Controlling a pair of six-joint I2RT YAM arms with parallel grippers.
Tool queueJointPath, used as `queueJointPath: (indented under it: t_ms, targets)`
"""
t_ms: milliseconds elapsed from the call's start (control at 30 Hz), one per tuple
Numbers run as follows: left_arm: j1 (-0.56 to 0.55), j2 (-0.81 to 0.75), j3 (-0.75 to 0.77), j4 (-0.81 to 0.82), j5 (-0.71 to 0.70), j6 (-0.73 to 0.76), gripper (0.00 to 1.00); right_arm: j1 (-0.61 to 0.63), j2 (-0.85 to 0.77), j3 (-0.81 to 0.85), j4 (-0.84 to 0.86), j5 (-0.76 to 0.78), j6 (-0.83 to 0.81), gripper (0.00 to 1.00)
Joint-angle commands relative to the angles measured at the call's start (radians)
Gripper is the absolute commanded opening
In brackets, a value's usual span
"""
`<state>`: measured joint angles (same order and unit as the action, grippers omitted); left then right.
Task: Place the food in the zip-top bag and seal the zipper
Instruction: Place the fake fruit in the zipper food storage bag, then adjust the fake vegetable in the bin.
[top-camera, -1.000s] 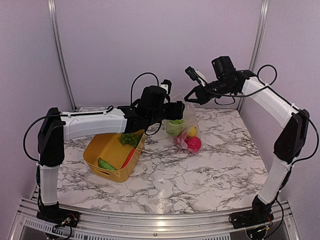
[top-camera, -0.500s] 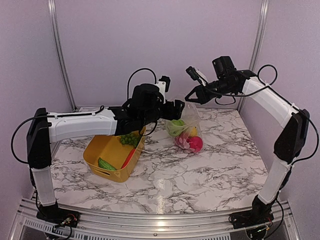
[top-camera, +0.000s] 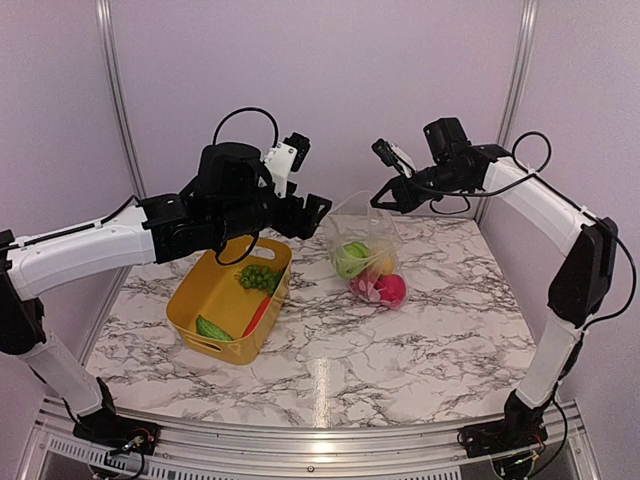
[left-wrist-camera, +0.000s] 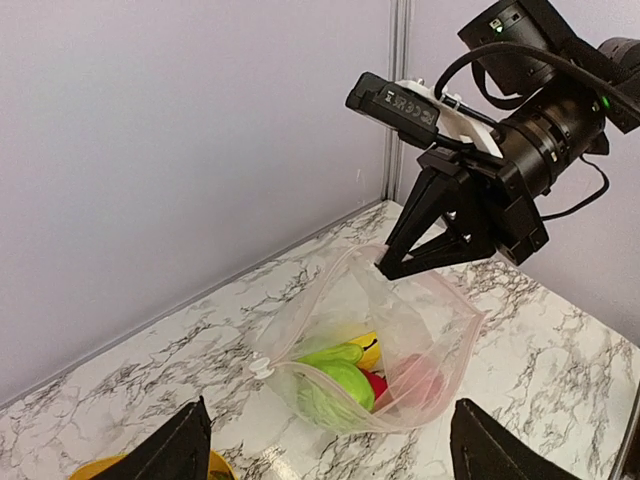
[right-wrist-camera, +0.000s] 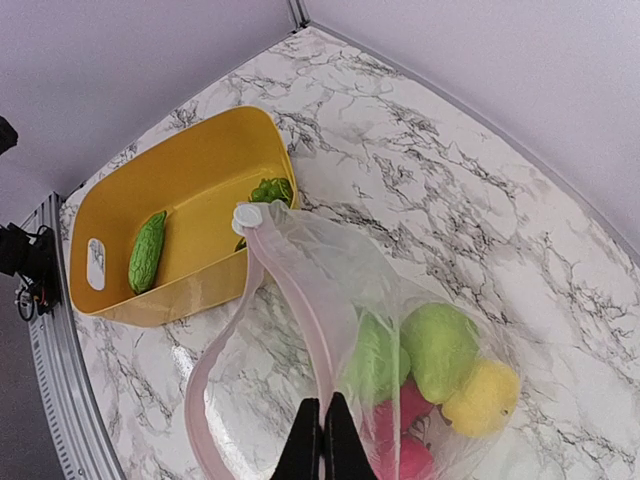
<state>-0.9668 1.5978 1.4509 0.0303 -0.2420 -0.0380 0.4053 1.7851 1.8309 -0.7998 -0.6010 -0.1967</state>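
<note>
- the marbled desk (top-camera: 420, 350) carries a yellow bin (top-camera: 195, 295) on its left half. in the bin lie green grapes (top-camera: 258, 276), a bumpy green piece (top-camera: 212, 327) and a slim red piece (top-camera: 257, 316).
- just right of the bin, the zip-top bag (top-camera: 372, 235) stands on the desk with its mouth up and gaping. a round green piece (top-camera: 350, 258), a yellow piece (top-camera: 384, 263) and a round red piece (top-camera: 388, 289) sit inside.
- the pink zipper (right-wrist-camera: 300, 300) is unsealed, its white slider (right-wrist-camera: 246, 215) at the end toward the bin.
- the right pincer (top-camera: 380, 200) is pinched tight on the bag's top edge, holding it up.
- the left pincer (top-camera: 316, 206) hangs empty with fingers spread, above the bin's far end and apart from the bag.
</note>
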Motion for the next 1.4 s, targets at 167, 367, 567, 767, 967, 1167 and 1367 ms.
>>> queueJointPath:
  t_ms: [167, 367, 567, 767, 967, 1167, 1367]
  targets:
    - [0.050, -0.050, -0.019, -0.625, -0.158, 0.061, 0.83, -0.006, -0.042, -0.036, 0.028, 0.001, -0.027, 0.00]
    - [0.076, -0.066, -0.099, -0.759, -0.184, 0.106, 0.82, -0.005, -0.048, -0.058, 0.030, -0.002, -0.035, 0.00]
    - [0.138, -0.053, -0.163, -0.846, -0.155, 0.205, 0.82, -0.005, -0.055, -0.073, 0.035, -0.007, -0.037, 0.00]
    - [0.173, 0.046, -0.184, -0.965, -0.173, 0.248, 0.81, -0.005, -0.075, -0.096, 0.039, 0.002, -0.043, 0.00]
    - [0.178, 0.059, -0.237, -0.966, -0.107, 0.325, 0.80, -0.005, -0.088, -0.115, 0.044, 0.004, -0.046, 0.00]
    - [0.180, 0.084, -0.273, -0.970, -0.101, 0.374, 0.80, -0.006, -0.089, -0.120, 0.045, -0.005, -0.047, 0.00]
    - [0.179, 0.168, -0.261, -0.995, -0.054, 0.398, 0.80, -0.005, -0.090, -0.125, 0.045, -0.010, -0.050, 0.00]
